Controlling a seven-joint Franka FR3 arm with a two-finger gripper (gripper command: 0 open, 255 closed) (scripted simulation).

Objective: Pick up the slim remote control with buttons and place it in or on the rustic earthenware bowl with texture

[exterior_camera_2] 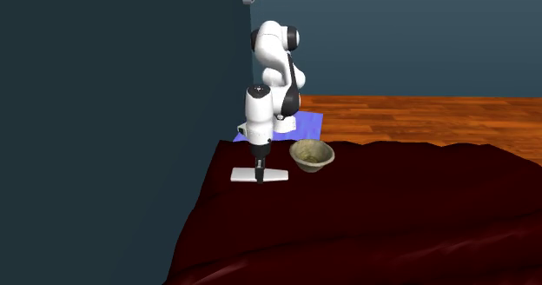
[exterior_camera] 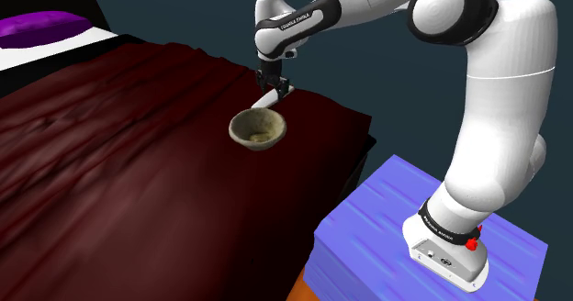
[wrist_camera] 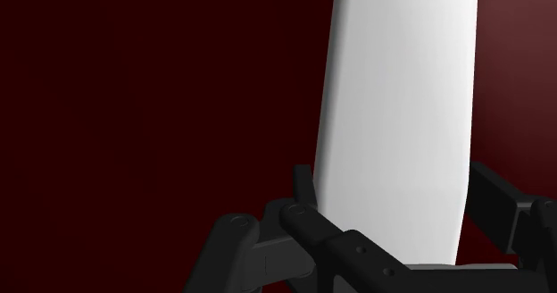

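Gripper [exterior_camera: 273, 90] clamped on white remote [wrist_camera: 402, 113], as I read it. Remote just beside bowl [exterior_camera: 241, 136], nr bed [exterior_camera: 110, 161] corner by stand [exterior_camera: 367, 244].

a dark red bedspread [exterior_camera: 119, 180] lies rumpled (purple pillow [exterior_camera: 41, 24] at its head) beside wooden floor [exterior_camera_2: 417, 114].

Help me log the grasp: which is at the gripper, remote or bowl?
The white remote: the gripper clasps it between its black fingers, while the brownish bowl stands apart on the dark red bedspread.
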